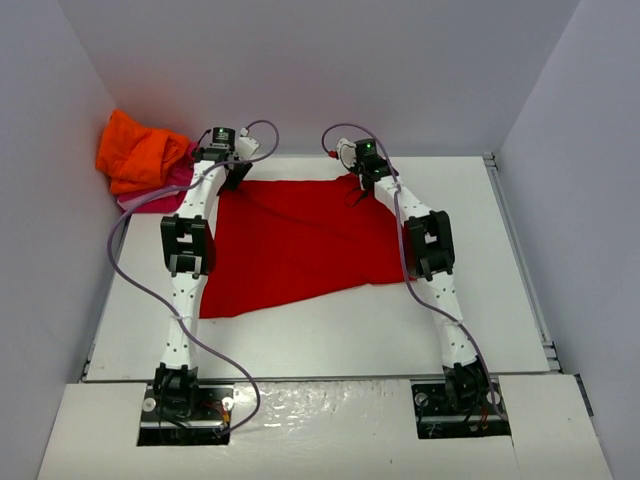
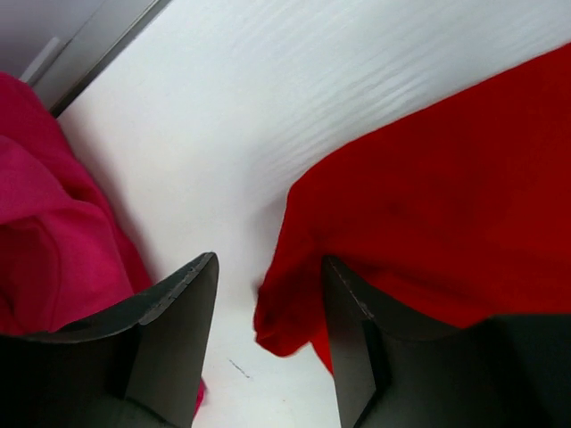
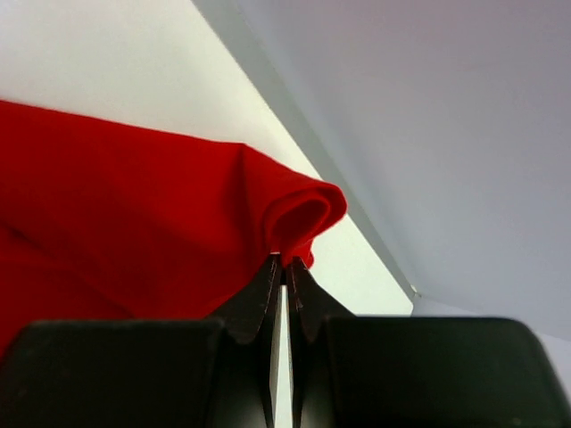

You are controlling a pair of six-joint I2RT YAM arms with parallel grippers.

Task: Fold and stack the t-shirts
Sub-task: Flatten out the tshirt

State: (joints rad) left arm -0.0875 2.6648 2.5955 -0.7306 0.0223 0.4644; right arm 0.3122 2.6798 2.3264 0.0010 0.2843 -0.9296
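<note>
From above, the left arm [image 1: 188, 250] and right arm [image 1: 428, 245] rise from the near edge of the table [image 1: 320, 335], with the red shirt [image 1: 300, 245] spread between them. The orange shirt [image 1: 140, 150] lies on the pink shirt [image 1: 165, 190] at the far left corner.

Left wrist view: the left pincer [image 2: 268, 325] is released, with a rumpled red corner between its jaws and pink cloth beside one jaw.

Right wrist view: the right pincer [image 3: 284, 267] is clenched on a rolled fold at the red shirt's edge.
</note>
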